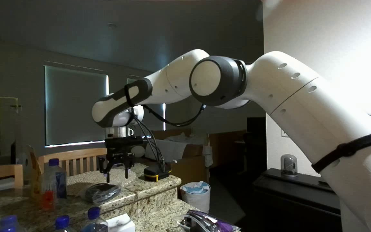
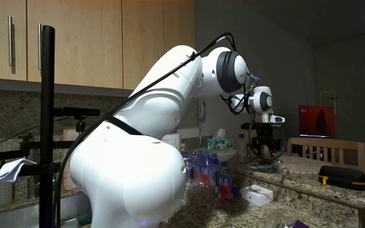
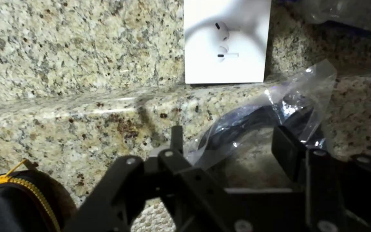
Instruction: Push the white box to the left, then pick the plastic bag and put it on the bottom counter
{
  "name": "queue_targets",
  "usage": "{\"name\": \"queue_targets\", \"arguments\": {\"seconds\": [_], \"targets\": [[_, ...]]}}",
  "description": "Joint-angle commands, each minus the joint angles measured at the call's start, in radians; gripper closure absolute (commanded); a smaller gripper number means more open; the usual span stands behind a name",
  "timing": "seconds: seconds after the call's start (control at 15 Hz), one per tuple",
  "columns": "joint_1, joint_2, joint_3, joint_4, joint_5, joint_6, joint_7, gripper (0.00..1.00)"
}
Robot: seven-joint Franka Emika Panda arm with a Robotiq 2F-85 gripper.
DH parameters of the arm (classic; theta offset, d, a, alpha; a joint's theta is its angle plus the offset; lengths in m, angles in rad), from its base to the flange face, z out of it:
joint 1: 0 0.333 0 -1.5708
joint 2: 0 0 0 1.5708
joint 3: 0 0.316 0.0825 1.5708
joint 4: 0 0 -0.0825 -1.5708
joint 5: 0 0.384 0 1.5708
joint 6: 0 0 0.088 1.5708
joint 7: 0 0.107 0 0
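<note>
As 2 fingers [image 3: 287, 151] hover, the bag [image 1: 101, 192] holds dark coils [image 3: 253, 120].

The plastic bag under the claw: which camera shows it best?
The wrist view: it shows the plastic bag largest, from above, with its clear film and dark contents, though the claw covers part. In both exterior views it looks small on the raised counter, its contents harder to make out.

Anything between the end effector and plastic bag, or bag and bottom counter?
Nothing visible separates the end effector from the plastic bag; below, on the bottom counter, the white box and bottles may obstruct placement.
</note>
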Motion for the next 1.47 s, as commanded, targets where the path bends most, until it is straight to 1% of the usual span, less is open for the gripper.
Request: {"name": "queue_targets", "arguments": {"seconds": [0.0,0.07,0.33,0.47,0.6,0.67,0.73,0.8,0.93,1.13,1.4], "targets": [[0.014,0.014,-0.022,-0.058,-0.027,0.139,0.016,0.01],[0.018,0.026,-0.029,-0.068,-0.034,0.187,0.022,0.0],[0.018,0.08,-0.04,-0.105,-0.025,0.376,0.025,0.0],[0.022,0.108,-0.046,-0.108,-0.023,0.427,0.027,0.0],[0.025,0.121,-0.052,-0.106,-0.022,0.446,0.03,0.0],[0.027,0.117,-0.053,-0.106,-0.023,0.436,0.028,0.0],[0.03,0.113,-0.055,-0.108,-0.026,0.423,0.027,0.25],[0.033,0.109,-0.058,-0.11,-0.029,0.419,0.029,0.26],[0.042,0.095,-0.065,-0.118,-0.034,0.418,0.031,0.38],[0.052,0.09,-0.075,-0.117,-0.04,0.408,0.031,0.6],[0.052,0.096,-0.079,-0.104,-0.039,0.382,0.029,0.84]]}}
